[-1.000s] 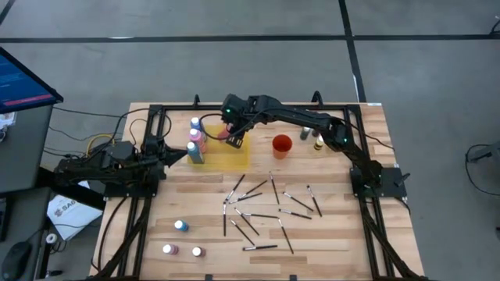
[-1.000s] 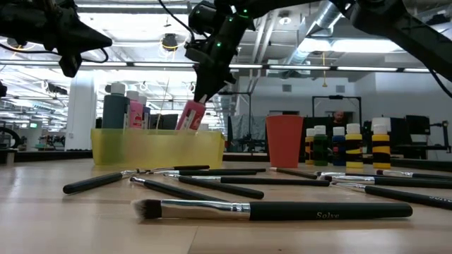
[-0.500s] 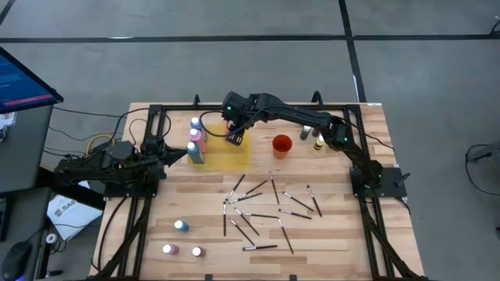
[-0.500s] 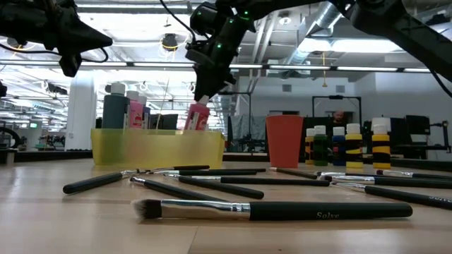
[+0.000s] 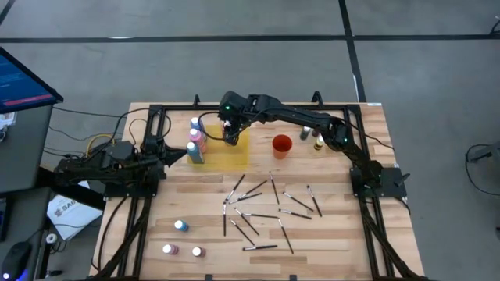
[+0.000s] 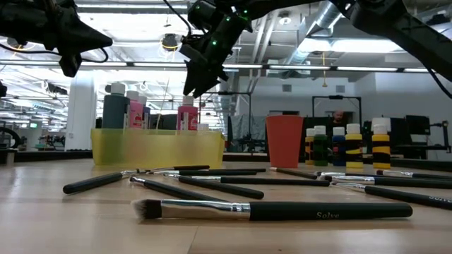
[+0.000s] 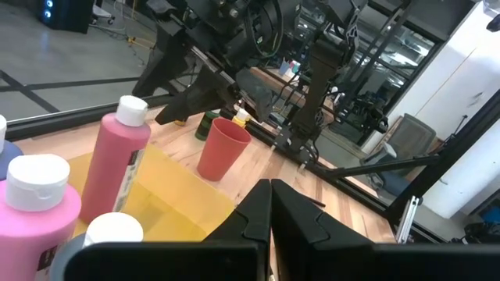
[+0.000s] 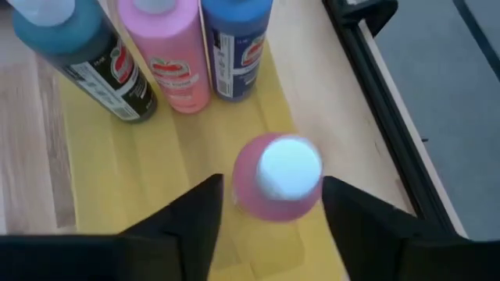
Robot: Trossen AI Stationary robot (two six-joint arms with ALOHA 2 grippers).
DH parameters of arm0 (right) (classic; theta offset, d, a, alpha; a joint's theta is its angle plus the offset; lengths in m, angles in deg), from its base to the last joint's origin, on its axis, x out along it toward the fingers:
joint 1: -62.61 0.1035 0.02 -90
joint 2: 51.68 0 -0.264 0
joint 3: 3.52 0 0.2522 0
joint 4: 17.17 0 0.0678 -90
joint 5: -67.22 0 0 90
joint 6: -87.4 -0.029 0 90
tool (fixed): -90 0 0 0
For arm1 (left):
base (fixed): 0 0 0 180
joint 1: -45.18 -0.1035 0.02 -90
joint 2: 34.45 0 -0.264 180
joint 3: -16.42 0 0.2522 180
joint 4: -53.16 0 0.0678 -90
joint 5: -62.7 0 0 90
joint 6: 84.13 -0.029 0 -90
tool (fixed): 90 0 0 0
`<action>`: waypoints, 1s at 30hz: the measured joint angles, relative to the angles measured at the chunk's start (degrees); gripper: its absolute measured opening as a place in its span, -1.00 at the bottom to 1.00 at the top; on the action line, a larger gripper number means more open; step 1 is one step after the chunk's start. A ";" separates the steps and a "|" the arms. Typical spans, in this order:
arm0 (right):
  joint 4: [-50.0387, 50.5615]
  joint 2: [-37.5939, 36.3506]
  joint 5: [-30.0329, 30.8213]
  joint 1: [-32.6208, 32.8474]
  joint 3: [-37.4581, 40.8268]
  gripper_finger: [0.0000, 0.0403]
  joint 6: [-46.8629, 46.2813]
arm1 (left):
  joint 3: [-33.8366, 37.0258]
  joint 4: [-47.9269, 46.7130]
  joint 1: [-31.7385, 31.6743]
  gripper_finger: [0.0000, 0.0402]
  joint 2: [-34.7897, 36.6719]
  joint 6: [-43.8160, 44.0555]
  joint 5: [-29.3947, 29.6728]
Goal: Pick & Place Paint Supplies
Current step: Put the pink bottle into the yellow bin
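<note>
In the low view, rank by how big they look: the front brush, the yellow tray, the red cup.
1. Yellow tray, widest.
2. Front brush: looks longer than the tray, but it lies nearest the camera, so this order is unsure.
3. Red cup, smallest.

Right gripper [image 5: 229, 134] high at centre, jaws spread; left gripper [image 5: 181, 153] shut

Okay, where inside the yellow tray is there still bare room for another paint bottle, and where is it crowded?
The yellow tray is crowded at the end holding the teal bottle, a pink bottle and the blue bottle. The just-placed pink bottle stands apart from them under the open right end effector. Bare tray floor lies beside it, between it and the row.
</note>
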 joint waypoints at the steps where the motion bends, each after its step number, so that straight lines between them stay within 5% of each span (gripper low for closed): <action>1: -0.21 0.00 0.01 0.00 -0.08 0.15 -0.01 | 0.00 0.00 0.00 -1.00 0.00 0.00 0.00; 6: -0.57 -2.41 -0.01 -0.17 -1.11 0.26 1.08 | 0.00 0.01 0.00 -1.00 0.00 -0.04 -0.02; 11: 2.37 -7.47 -1.49 -0.21 -1.26 0.14 2.89 | 0.00 0.00 0.00 -1.00 0.00 -0.09 -0.25; 14: 4.09 -7.89 -7.86 -0.82 -1.22 -0.17 3.37 | 0.00 0.00 0.00 -1.00 0.00 -0.09 -0.24; 17: 4.85 -7.61 -15.35 -1.86 -0.23 -0.71 4.64 | 0.00 0.00 0.00 -1.00 0.00 -0.09 -0.22; 19: 2.75 -7.61 -17.14 -2.11 2.07 -0.91 5.82 | 0.00 0.00 0.00 -1.00 0.00 -0.09 -0.22; 24: -3.56 -8.68 -16.94 -1.82 10.56 -0.99 5.81 | 0.00 0.02 0.00 -1.00 0.00 -0.55 -0.20; 30: -24.97 -20.00 -17.97 -1.78 30.74 -0.99 3.43 | 0.00 0.53 0.00 -1.00 0.00 -2.63 0.00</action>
